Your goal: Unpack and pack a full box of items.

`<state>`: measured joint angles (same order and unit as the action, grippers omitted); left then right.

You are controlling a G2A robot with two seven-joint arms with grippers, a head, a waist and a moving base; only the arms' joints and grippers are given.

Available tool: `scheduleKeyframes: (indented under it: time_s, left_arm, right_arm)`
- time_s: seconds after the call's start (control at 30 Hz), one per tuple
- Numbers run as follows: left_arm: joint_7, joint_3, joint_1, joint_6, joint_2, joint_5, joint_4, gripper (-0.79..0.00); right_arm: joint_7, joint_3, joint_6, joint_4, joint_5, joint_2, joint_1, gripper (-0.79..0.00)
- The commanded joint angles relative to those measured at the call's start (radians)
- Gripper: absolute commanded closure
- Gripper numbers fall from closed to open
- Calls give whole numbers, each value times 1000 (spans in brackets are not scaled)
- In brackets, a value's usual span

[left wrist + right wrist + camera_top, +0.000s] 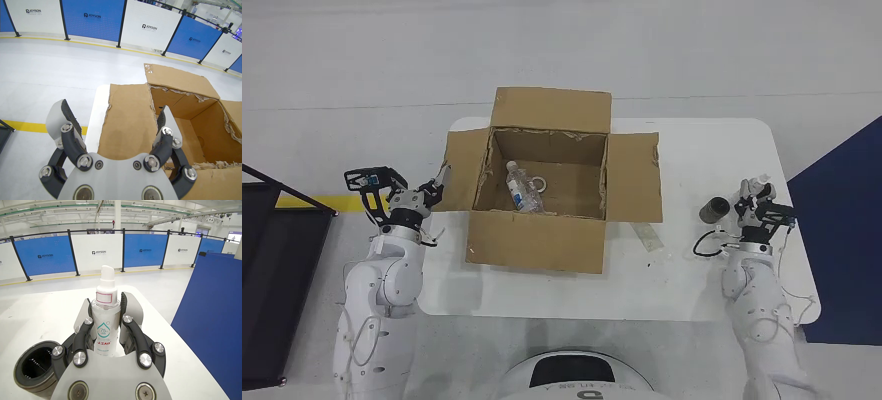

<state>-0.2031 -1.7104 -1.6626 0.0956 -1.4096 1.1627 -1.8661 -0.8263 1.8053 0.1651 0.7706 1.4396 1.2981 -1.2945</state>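
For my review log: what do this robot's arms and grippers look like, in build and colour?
The left arm and right arm are rounded, glossy white shells in segments, with thin black cables near the wrists. The left gripper and right gripper match: a pale grey base plate, black curved linkages with silver screws, and white fingers lined with black ribbed pads.

My left gripper hangs wide open at the left edge of the table; my right gripper clamps a spray bottle upright.
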Motion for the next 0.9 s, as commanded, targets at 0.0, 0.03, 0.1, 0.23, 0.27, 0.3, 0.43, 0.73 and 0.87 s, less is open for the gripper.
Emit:
scheduleKeyframes:
  time_s: [0.0, 0.03, 0.1, 0.23, 0.27, 0.3, 0.43, 0.73, 0.87]
  left_arm:
    - [0, 0, 0, 0, 0, 0, 0, -785]
    - [0, 0, 0, 0, 0, 0, 0, -785]
    - [0, 0, 0, 0, 0, 0, 0, -785]
    - [0, 0, 0, 0, 0, 0, 0, -785]
    - [0, 0, 0, 0, 0, 0, 0, -785]
    - [0, 0, 0, 0, 0, 0, 0, -785]
    - [0, 0, 0, 0, 0, 0, 0, -785]
    - [0, 0, 0, 0, 0, 0, 0, -785]
    - [0, 0, 0, 0, 0, 0, 0, -785]
  right_arm:
    - [-9, 4, 3, -16, 9, -5, 5, 0]
    - [-11, 6, 6, -26, 13, -8, 9, 0]
    - [-12, 7, 10, -36, 18, -12, 13, -31]
    - [-25, 7, 31, -42, 24, -19, 12, 0]
    - [-29, 7, 36, -35, 21, -20, 9, 0]
    - [-33, 8, 30, -25, 16, -20, 6, 0]
    - [-6, 16, -44, 43, -11, -18, -19, 0]
    - [158, 17, -180, 310, 48, -17, -180, 0]
    - [211, -1, -223, 357, 98, -16, -216, 0]
